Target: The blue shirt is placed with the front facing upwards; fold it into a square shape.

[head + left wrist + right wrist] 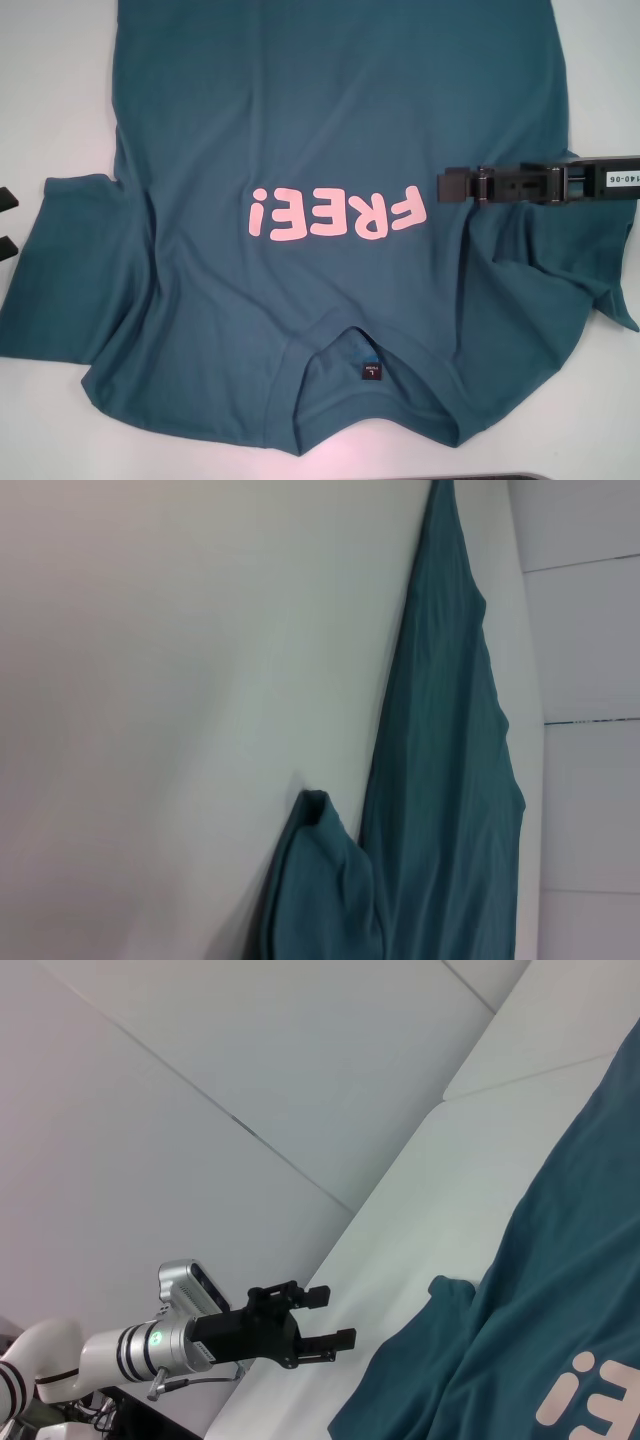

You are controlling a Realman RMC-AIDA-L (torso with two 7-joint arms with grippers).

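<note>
The blue shirt [300,160] lies front up on the white table [50,90], collar toward the robot, its pink "FREE!" lettering [338,213] showing. The right claw [452,185] reaches in level over the right sleeve area, its tip just beside the lettering; whether it is clenched or released cannot be told here. Cloth bunches in wrinkles beneath it, though whether that side is being gathered for a fold inward cannot be told either. The left claw [330,1318] waits at the table edge by the left sleeve, fingers spread apart and grasping nothing, apparently ready for its side.
</note>
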